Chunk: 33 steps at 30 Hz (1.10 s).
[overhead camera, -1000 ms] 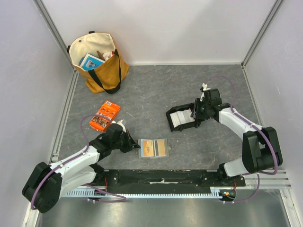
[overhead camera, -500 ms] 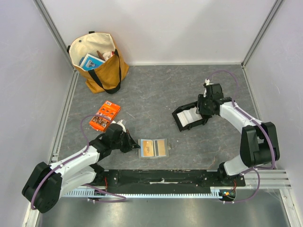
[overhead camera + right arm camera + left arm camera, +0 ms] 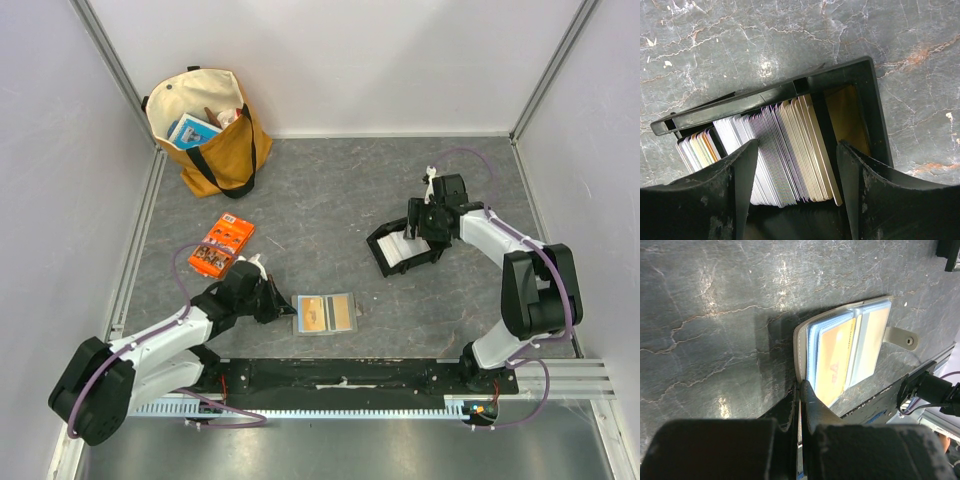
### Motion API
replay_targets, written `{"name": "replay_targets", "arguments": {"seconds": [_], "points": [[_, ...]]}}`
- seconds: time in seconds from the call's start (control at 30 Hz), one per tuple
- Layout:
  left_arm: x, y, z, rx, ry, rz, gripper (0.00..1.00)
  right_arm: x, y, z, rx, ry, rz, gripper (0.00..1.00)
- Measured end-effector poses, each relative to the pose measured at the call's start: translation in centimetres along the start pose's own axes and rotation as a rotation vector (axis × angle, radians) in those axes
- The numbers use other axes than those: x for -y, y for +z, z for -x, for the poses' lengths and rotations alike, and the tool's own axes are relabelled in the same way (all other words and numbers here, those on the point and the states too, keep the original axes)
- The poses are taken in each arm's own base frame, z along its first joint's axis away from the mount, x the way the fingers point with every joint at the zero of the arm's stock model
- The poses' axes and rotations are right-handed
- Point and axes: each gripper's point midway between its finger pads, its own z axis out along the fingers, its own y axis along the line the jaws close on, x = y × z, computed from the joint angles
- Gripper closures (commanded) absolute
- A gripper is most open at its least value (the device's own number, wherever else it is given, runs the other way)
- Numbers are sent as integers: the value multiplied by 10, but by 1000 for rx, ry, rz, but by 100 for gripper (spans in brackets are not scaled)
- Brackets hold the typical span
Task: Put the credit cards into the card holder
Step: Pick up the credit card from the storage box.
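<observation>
Right tool (image 3: 796, 147) hangs open and empty over the credit cards (image 3: 771, 155); left tool (image 3: 803, 390) is shut at the card holder (image 3: 850, 350). Next, pinch one card.

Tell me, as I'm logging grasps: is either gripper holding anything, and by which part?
Right gripper: nothing, jaws open over the credit cards. Left gripper: shut at the edge of the card holder; a pinch cannot be told.

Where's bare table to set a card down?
Free: the middle between the orange printed packet, olive-grey folding card holder and black plastic tray; the far strip right of the tan canvas tote bag. Crowded: the tray under the right gripper, the holder's edge by the left gripper.
</observation>
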Motion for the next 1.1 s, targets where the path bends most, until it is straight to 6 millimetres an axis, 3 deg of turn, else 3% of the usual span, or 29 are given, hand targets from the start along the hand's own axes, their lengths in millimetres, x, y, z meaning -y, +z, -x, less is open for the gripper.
{"name": "replay_targets", "arguments": {"seconds": [0.1,0.33,0.87,0.93,1.1], "points": [[1,1,-1,-5,0,-3,98,-1,1,2,5,-4,6,32],[2,1,-1,-10,1,-11,98,-1,0,3,9,-15,23,49],[2,1,-2,-14,7,-11,98,-8,-10,11,40,-23,56,70],[2,1,-2,-14,7,-11,98,-8,-10,11,40,-23,56,66],[2,1,-2,-15,7,-11,98,-7,-10,11,41,-16,52,32]]}}
